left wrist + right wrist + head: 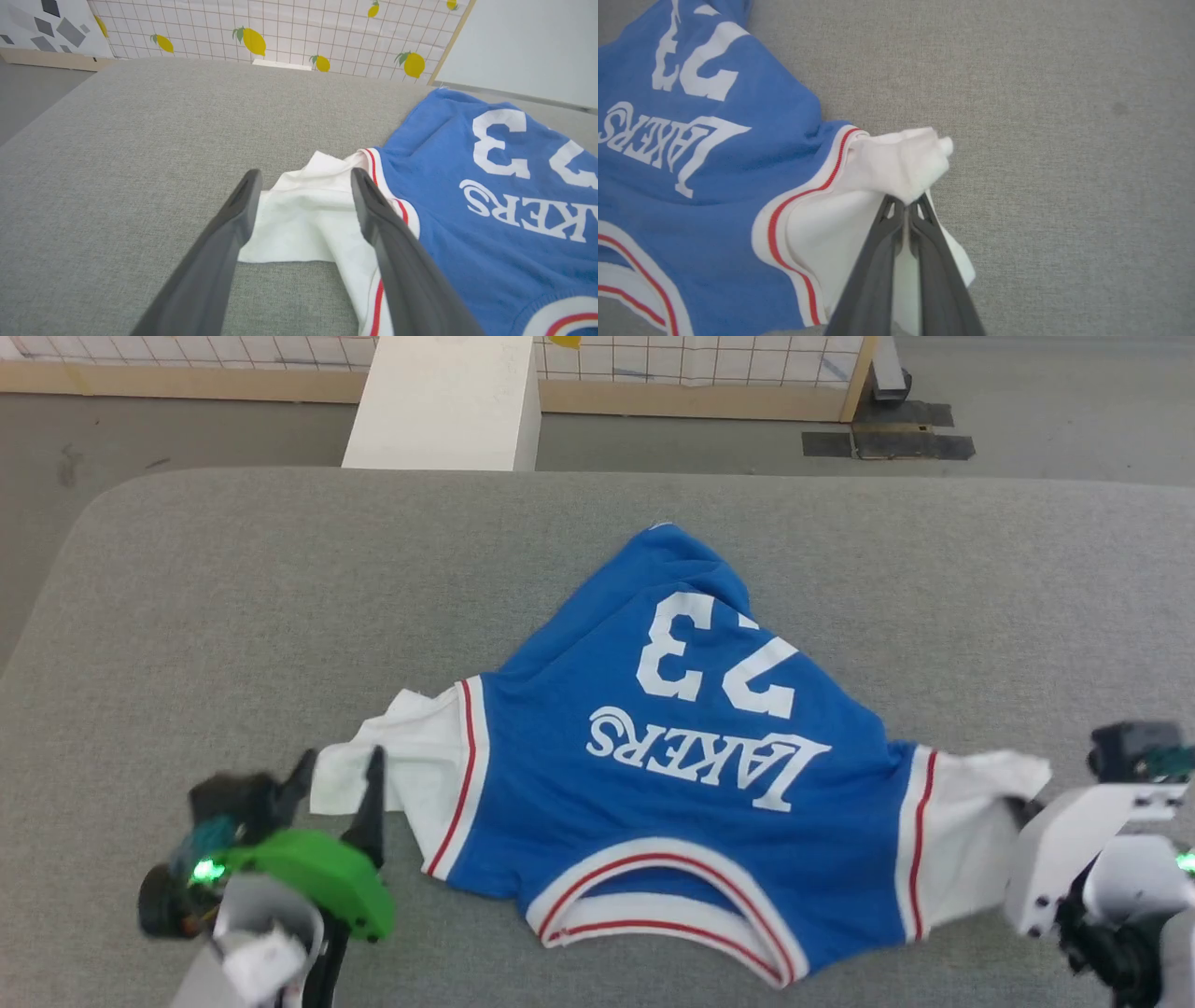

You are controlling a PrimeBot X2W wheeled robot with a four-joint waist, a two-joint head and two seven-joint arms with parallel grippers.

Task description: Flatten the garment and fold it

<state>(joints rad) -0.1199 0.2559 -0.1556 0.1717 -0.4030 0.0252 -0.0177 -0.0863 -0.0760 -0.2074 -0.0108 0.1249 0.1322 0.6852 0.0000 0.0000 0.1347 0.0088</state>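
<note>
Barely begun: the shirt lies rumpled, nothing folded; my right claw pinches its right sleeve, my left claw gapes wide at the left sleeve, gripping nothing

The garment reads "LAKERS" and 23 in white, both upside down in the head view

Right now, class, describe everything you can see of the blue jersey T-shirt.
The royal-blue jersey T-shirt looks like soft knit, with white short sleeves, red-and-white striped trim, white LAKERS lettering and number 23. It lies crumpled, collar nearest the robot, on the grey fabric surface. The right gripper is shut on one sleeve; the open left gripper straddles the other.
</note>
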